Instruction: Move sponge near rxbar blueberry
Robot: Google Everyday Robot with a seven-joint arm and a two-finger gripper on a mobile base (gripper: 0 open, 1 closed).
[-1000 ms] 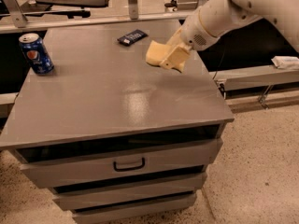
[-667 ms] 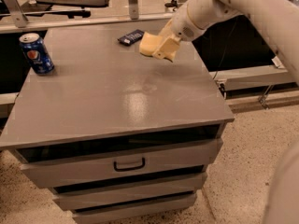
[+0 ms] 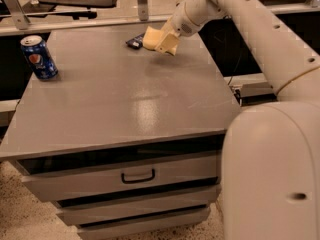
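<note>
The gripper pinches the sponge just beside the rxbar blueberry, with the Pepsi can well apart.

Lab workspace, grey drawer cabinet, speckled floor, gripper with sponge above cabinet

The cream two-finger gripper, clamped on the pale yellow foam sponge, hangs at the far edge of the grey metal table, just beside the dark flat wrapped bar. A blue soda can stands well apart at the left edge. The middle and front lie open, and the thick cream arm crosses the right side.
</note>
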